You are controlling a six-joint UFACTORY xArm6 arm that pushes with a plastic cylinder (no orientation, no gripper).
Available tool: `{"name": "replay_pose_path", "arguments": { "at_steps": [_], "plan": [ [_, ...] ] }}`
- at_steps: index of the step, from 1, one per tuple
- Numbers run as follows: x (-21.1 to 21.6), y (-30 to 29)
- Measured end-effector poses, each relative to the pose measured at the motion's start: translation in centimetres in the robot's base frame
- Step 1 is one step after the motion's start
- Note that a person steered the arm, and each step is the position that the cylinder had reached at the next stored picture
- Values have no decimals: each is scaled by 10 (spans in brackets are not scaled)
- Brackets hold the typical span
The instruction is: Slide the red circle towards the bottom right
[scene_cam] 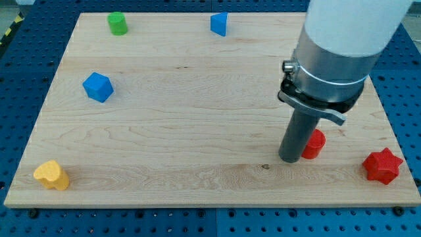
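Note:
The red circle (316, 143) lies at the view's lower right on the wooden board (197, 125), partly hidden behind my rod. My tip (289, 160) rests on the board right at the circle's left side, touching or nearly touching it. A red star (383, 166) lies to the right of the circle, near the board's bottom right corner.
A green block (118, 23) sits at the top left and a blue triangular block (219, 24) at the top middle. A blue cube-like block (98, 87) lies at the left. A yellow block (51, 175) lies at the bottom left corner.

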State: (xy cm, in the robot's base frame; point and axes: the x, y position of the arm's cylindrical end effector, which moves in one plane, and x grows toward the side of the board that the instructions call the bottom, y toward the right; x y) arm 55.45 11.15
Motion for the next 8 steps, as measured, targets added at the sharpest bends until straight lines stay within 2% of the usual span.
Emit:
{"name": "replay_pose_path", "arguments": {
  "at_steps": [2, 8],
  "plan": [
    [-2, 2],
    [-31, 67]
  ]
}}
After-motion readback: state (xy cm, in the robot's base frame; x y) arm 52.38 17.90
